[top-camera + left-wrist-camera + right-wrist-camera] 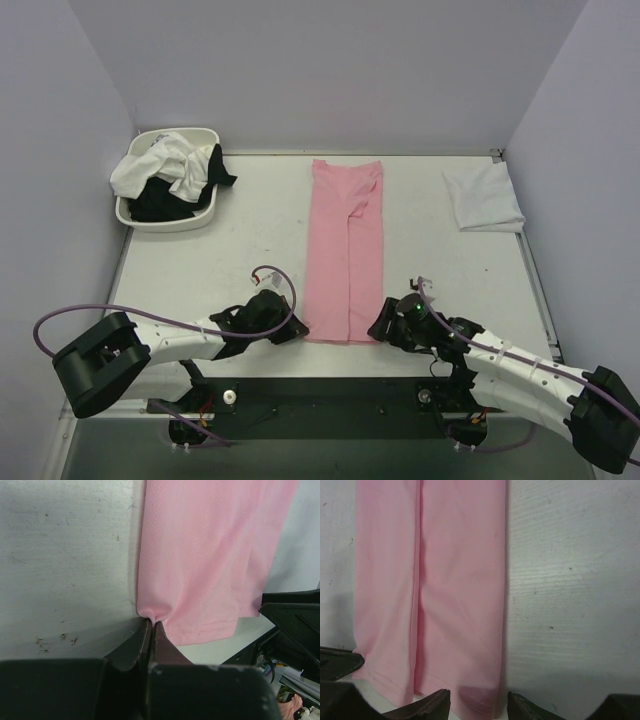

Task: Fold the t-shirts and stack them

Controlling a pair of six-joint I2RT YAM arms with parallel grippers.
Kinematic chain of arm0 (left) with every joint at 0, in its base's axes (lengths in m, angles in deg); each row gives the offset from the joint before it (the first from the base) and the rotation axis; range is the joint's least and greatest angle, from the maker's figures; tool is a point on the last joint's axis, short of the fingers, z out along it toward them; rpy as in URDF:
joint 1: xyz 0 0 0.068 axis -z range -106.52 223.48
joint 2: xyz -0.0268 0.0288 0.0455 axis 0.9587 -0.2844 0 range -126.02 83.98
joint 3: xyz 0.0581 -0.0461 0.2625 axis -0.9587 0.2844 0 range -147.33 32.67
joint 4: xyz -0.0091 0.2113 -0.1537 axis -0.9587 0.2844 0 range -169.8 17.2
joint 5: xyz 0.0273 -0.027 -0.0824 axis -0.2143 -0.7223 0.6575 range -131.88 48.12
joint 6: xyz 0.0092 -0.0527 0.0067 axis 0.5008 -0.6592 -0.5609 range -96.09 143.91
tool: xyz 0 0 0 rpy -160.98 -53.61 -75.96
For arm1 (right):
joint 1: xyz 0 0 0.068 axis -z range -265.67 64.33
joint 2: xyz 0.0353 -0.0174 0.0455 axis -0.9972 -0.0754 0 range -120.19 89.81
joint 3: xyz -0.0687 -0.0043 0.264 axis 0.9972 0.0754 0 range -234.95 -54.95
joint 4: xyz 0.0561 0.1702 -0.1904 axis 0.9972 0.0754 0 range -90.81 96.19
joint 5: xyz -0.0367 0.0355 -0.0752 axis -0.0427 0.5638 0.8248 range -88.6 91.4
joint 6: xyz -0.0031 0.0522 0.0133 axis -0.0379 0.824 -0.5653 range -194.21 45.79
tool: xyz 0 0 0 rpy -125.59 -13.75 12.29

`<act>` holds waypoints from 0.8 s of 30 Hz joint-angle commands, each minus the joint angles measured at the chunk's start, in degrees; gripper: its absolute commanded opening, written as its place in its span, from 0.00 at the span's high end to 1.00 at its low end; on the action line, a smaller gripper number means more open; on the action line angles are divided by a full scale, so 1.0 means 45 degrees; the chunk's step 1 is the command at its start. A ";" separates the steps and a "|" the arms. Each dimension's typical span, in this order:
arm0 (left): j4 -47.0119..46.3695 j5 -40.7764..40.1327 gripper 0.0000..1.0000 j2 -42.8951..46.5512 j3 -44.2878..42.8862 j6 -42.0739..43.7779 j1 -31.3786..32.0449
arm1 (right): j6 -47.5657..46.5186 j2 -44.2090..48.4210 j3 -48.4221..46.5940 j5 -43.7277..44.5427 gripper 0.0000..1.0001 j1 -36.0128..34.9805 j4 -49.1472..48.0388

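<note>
L end effector (pixel 151 624) pinches pink t-shirt (pixel 210 555) hem corner; R end effector (pixel 479 701) jaws apart astride other corner

Lilac walls (pixel 330 70), three sides; scuffed white table (pixel 200 270) — even light

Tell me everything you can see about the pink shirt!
The pink t-shirt looks like soft, finely knitted cloth. It is folded into a long narrow strip, with folded edges meeting down its middle and a stitched hem at the near end. It lies flat on the white table, running away from the arms. The left gripper pinches its near left corner, bunching the cloth. The right gripper has open fingers either side of the near right corner.
</note>
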 commanded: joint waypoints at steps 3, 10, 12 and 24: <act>0.0790 -0.0113 1.00 -0.0175 0.0382 0.0231 -0.0067 | 0.0493 -0.0791 0.0518 0.0266 0.53 -0.0331 -0.0577; 0.0712 -0.0113 1.00 -0.0194 0.0421 0.0192 -0.0047 | 0.0883 -0.1280 0.0557 0.0402 0.68 -0.0800 -0.0871; 0.0712 -0.0132 1.00 -0.0194 0.0440 0.0192 -0.0067 | 0.0864 -0.1260 0.0519 0.0480 0.77 -0.0858 -0.0774; 0.2390 -0.0990 1.00 0.1872 0.0382 -0.0451 0.0967 | 0.1137 0.0281 0.0011 0.1475 1.00 -0.1775 0.1314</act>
